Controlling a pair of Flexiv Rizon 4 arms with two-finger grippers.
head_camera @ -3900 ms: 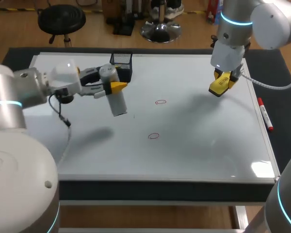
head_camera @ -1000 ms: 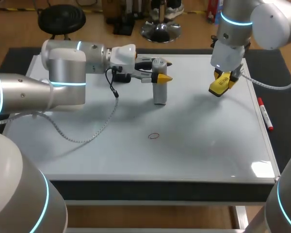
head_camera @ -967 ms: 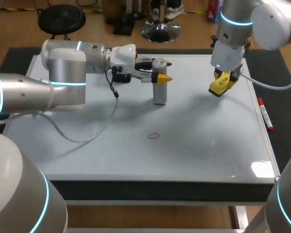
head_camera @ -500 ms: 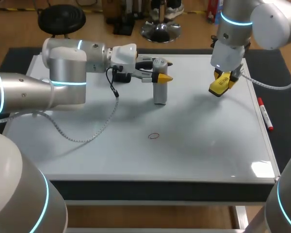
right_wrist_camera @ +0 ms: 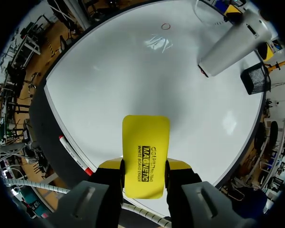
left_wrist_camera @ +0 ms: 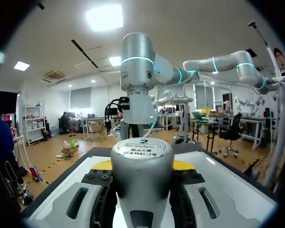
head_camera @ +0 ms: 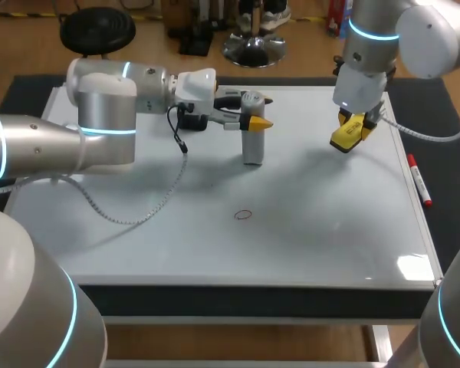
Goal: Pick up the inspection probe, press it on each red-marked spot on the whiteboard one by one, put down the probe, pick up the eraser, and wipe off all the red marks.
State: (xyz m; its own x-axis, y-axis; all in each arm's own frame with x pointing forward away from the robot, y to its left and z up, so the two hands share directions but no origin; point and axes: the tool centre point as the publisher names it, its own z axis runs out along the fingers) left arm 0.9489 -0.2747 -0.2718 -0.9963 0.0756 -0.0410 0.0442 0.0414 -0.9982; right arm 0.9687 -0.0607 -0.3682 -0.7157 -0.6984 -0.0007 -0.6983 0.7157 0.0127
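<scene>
Nearest on the whiteboard [head_camera: 330, 245], a single small red ring [head_camera: 244, 215], uncovered, well apart from both arms; at the right edge, a red-capped marker [head_camera: 418, 180] lying along the frame; across the left half, a thin cable [head_camera: 182, 144] drooping from the left wrist. Farther back, beyond the ring, the inspection probe [head_camera: 251, 146]: a pale grey cylinder with a rounded cap, upright, lower end down on the board; pinched from two sides near its top by the left gripper [head_camera: 254, 116], coming in level from the left, forearm low over the board. To the right, the yellow eraser [right_wrist_camera: 146, 142], a flat block with black print, clamped between the fingers of the right gripper [right_wrist_camera: 143, 167], held above the far-right board, pointing down. At the far edge, a black mesh basket [right_wrist_camera: 253, 78].
</scene>
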